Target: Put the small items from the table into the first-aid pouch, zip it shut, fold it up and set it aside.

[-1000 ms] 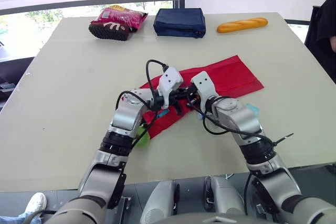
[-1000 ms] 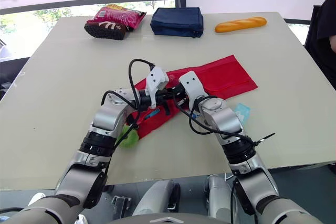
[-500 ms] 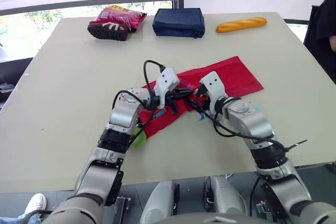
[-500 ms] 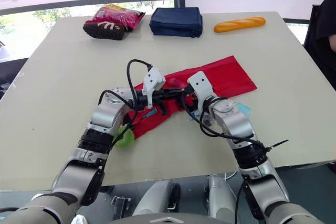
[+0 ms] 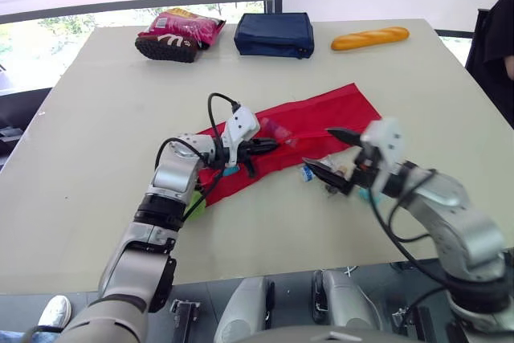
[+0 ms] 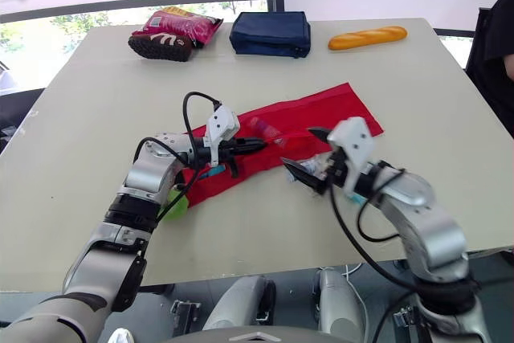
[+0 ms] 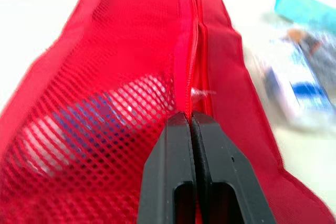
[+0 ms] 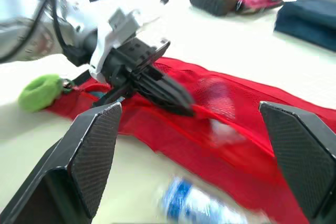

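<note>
Table (image 5: 96,118): one, pale, and everything I see lies on it.
Green item (image 8: 41,92): one, small, tucked against my left forearm at 8 o'clock from the pouch.
Left gripper (image 7: 190,119): one, clenched on the zip line of the red pouch, fingers pressed flat together near the middle of the pouch's length.
Red pouch (image 5: 321,118): one, lying flat and unfolded at mid-table, its long side running from 8 o'clock to 2 o'clock. Through the mesh I make out one blue item (image 5: 230,170) under my left gripper and one pale pinkish item (image 5: 278,128) further along.
Loose small items: three I can count, all just off the pouch's near edge at 5 o'clock. They are one blue-and-white packet (image 5: 306,174), one clear wrapper (image 5: 331,169), and one teal piece (image 5: 371,195) partly behind my right wrist.
Right gripper (image 5: 318,147): one, released, its two fingers spread wide, raised off the table above those loose items and touching nothing.
Far edge, 11 to 1 o'clock from the pouch: pink-and-brown snack packs (image 5: 178,33), one or two, I cannot tell which; one navy case (image 5: 275,34); one bread roll (image 5: 370,38).
Person (image 5: 494,46): one dark sleeve at the table's 3 o'clock edge.
</note>
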`<act>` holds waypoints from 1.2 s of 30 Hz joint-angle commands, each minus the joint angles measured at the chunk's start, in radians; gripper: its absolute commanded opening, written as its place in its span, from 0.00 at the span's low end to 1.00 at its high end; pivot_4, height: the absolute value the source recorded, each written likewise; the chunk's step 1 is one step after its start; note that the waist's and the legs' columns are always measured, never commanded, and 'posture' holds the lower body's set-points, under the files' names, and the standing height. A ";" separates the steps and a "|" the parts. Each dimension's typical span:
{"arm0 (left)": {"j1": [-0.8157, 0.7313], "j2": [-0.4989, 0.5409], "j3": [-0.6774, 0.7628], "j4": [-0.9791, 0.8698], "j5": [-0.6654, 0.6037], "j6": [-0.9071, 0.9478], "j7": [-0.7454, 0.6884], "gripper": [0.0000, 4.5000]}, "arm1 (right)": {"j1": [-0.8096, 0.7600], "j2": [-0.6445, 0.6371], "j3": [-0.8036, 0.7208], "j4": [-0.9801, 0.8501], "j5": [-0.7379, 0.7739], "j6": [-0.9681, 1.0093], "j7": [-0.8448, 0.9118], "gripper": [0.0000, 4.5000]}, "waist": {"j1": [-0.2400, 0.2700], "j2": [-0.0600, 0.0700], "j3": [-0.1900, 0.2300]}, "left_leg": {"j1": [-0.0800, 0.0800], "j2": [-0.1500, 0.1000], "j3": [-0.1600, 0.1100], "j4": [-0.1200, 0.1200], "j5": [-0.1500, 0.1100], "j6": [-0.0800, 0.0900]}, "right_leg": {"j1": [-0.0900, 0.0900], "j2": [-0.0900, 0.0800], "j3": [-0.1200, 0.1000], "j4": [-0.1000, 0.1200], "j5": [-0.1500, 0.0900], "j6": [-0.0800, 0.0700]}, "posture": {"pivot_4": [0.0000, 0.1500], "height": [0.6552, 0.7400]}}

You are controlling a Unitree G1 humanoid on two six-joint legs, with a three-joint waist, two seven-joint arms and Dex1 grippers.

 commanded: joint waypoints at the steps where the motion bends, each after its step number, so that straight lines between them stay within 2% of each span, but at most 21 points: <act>1: 0.012 0.036 0.031 -0.034 -0.016 -0.011 -0.017 0.00 | 0.115 -0.065 -0.205 -0.094 0.151 -0.012 0.064 0.99 | 0.004 0.000 0.000 | 0.000 0.000 0.000 0.000 0.000 0.001 | 0.000 0.000 0.000 0.000 0.000 0.000 | 1.00 1.00; 7: 0.033 0.072 0.036 -0.051 -0.019 -0.007 -0.042 0.00 | 0.450 -0.201 -0.544 -0.143 0.268 -0.081 0.236 0.99 | 0.016 0.000 0.000 | 0.002 0.004 0.000 0.000 -0.001 0.002 | 0.002 0.000 0.000 -0.002 0.000 0.000 | 1.00 1.00; 11: 0.041 0.087 0.037 -0.056 -0.025 -0.007 -0.048 0.00 | 0.573 -0.219 -0.695 -0.141 0.327 -0.127 0.283 0.99 | 0.021 0.000 0.000 | 0.002 0.005 0.002 0.000 -0.001 0.002 | 0.003 0.000 0.000 -0.003 0.000 0.000 | 1.00 1.00; 16: 0.032 0.097 0.040 -0.045 -0.025 -0.008 -0.055 0.00 | 0.652 -0.233 -0.787 -0.134 0.368 -0.161 0.303 0.99 | 0.023 0.000 0.000 | 0.003 0.006 0.002 0.000 -0.001 0.002 | 0.004 0.000 -0.001 -0.004 0.000 0.001 | 1.00 1.00; 20: 0.031 0.100 0.039 -0.041 -0.022 -0.012 -0.056 0.00 | 0.674 -0.248 -0.801 -0.126 0.365 -0.180 0.307 0.99 | 0.024 0.000 0.000 | 0.003 0.006 0.002 0.000 -0.001 0.002 | 0.004 0.000 -0.001 -0.004 0.000 0.001 | 1.00 1.00; 24: 0.026 0.099 0.038 -0.037 -0.020 -0.013 -0.055 0.00 | 0.646 -0.282 -0.752 -0.110 0.319 -0.212 0.295 0.99 | 0.024 0.000 0.000 | 0.003 0.006 0.002 0.000 -0.001 0.002 | 0.004 0.000 -0.001 -0.004 0.000 0.001 | 1.00 1.00; 27: 0.022 0.093 0.034 -0.033 -0.017 -0.014 -0.052 0.00 | 0.563 -0.334 -0.633 -0.092 0.250 -0.215 0.254 0.99 | 0.021 0.000 0.000 | 0.003 0.006 0.002 0.000 -0.001 0.002 | 0.004 0.000 -0.001 -0.004 0.000 0.001 | 1.00 1.00; 32: 0.015 0.081 0.020 -0.032 -0.007 -0.026 -0.046 0.00 | 0.236 -0.431 -0.293 0.043 0.122 -0.221 0.248 0.99 | 0.022 0.000 0.000 | 0.003 0.006 0.002 0.000 -0.001 0.002 | 0.004 0.000 -0.001 -0.004 0.000 0.000 | 1.00 1.00; 36: 0.008 0.065 0.018 -0.033 0.003 -0.036 -0.025 0.00 | -0.085 -0.400 -0.026 0.197 0.048 -0.214 0.287 0.99 | 0.026 0.000 0.000 | 0.002 0.006 0.002 0.000 -0.001 0.001 | 0.004 0.000 -0.002 -0.004 0.000 0.000 | 1.00 1.00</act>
